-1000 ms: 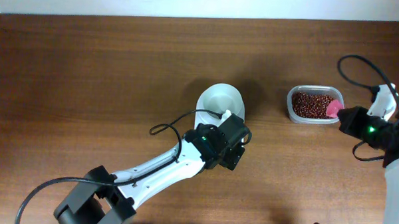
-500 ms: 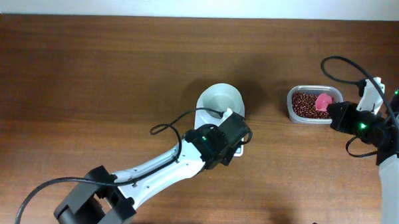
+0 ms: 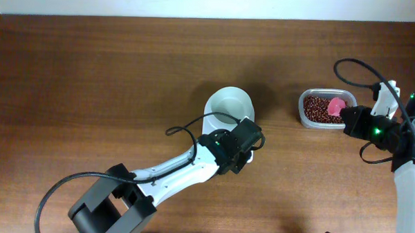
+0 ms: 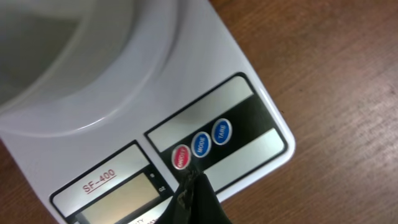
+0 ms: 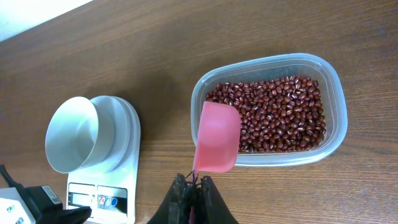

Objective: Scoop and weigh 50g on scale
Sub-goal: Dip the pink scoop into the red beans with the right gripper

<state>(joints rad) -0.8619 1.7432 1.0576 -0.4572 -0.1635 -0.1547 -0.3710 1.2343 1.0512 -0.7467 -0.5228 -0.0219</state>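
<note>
white plastic scale (image 4: 211, 68), printed "sf-400" with round "mode" and "tare" buttons (image 4: 222, 131), sits mid-frame on the wood-grain bench (image 3: 91, 92); the left gripper (image 4: 190, 182), closed and empty, points at its red button (image 4: 180, 157); the right gripper (image 5: 194, 184) pinches a smooth pink scoop (image 5: 216, 140) over glossy oval beans (image 5: 273, 112) in a clear tub (image 5: 333, 81) at right.

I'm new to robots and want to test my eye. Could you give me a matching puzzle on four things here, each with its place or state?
Things:
1 pink plastic scoop
2 small dark red-brown beans
3 round white bowl
4 left gripper

Places:
A empty, on the white digital scale
B shut, tip by the red button
C in the clear plastic tub
D held by the right gripper

Pairs: 1-D, 2-C, 3-A, 4-B.
</note>
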